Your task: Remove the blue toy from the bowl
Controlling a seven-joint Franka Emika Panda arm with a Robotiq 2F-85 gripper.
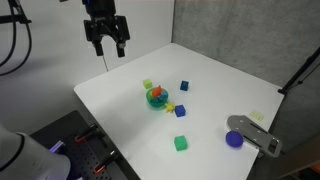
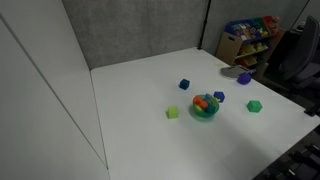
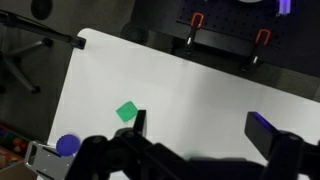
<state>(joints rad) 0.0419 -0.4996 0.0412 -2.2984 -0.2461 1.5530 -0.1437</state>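
- High over the counter (image 1: 220, 75) edge, well apart from the bowl (image 1: 156, 101): tool (image 1: 106, 40) released, jaws spread, grasping nothing.
- Inside the bowl: blue toy (image 1: 158, 93), seemingly not yet lifted.
- Probably nothing done so far; approach, grasp and lift-out all remain.

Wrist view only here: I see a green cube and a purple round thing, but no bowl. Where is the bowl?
Observer: The bowl sits near the middle of the table, in both exterior views.
Operator: Anything crowding it?
Observer: A dark blue cube sits close beside it in an exterior view.
Operator: Is the gripper near it?
Observer: No, the gripper hangs high up, well away from the bowl.
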